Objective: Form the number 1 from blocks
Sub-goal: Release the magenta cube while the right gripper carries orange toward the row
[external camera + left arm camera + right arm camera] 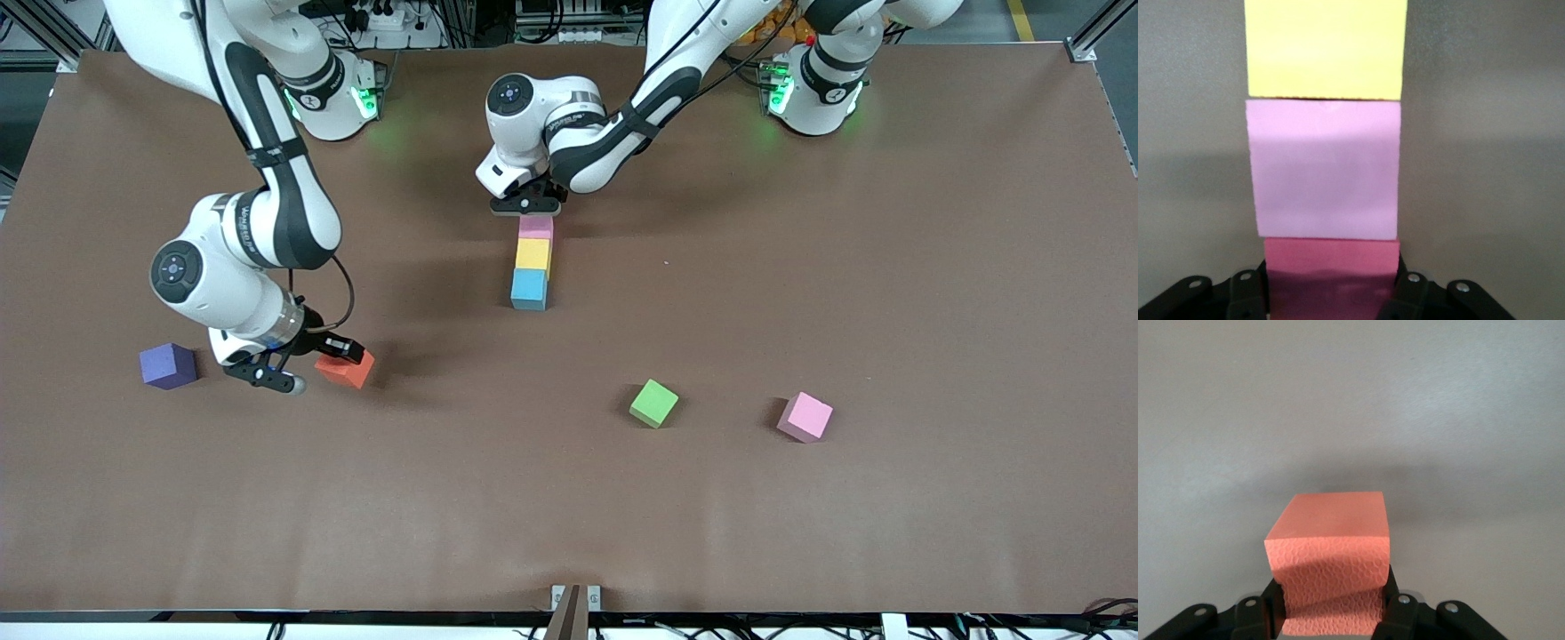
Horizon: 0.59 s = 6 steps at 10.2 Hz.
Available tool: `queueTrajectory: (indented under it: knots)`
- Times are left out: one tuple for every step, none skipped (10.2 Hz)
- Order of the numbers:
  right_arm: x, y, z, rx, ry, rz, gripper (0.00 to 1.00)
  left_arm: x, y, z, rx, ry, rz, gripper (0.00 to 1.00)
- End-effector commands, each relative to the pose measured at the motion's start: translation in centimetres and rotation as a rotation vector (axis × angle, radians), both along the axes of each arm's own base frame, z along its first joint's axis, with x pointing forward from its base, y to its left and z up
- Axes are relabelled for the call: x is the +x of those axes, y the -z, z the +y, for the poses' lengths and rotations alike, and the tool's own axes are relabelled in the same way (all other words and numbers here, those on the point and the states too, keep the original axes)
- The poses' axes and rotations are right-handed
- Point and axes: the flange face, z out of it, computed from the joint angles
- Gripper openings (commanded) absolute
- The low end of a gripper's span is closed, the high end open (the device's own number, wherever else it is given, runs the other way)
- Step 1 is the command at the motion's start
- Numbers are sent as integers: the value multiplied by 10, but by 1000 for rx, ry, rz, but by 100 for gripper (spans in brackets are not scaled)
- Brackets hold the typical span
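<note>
While the left claw (1331, 293) sits low at the top of a column of cubes in the middle of the worktop (800, 267), it is clenched on the crimson cube (1331, 267). That cube touches a pink cube (1323, 170), which touches the yellow cube (1325, 47); nearest the front camera the column ends in the blue cube (529, 289). The right claw (1331, 613) is down toward the right arm's end of the worktop, gripping the orange cube (1328, 560). The purple cube (167, 365) lies just beside that claw. A green cube (653, 403) and a second pink cube (805, 417) lie apart, nearer the front camera than the column, toward the left arm's end.
</note>
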Motion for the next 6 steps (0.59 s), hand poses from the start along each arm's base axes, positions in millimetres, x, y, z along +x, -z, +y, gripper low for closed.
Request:
queueTrajectory:
  knots:
    - [-10,-6,12,22,6,-2,49,5,0,-2,10,23,-16,0]
    - [-12,-6,17,22,-2,-1,49,6,0,-2,11,19,-16,0]
    - [-12,-5,19,21,-8,-1,49,6,0,-2,10,17,-14,0]
    - [-13,-6,27,21,-21,-4,49,10,-3,-3,3,4,-11,10]
    - [-13,-6,27,21,-18,-11,49,12,-5,-4,-1,-9,-12,99]
    - [-14,-4,33,19,-28,-10,49,12,-6,-3,4,-12,-13,100]
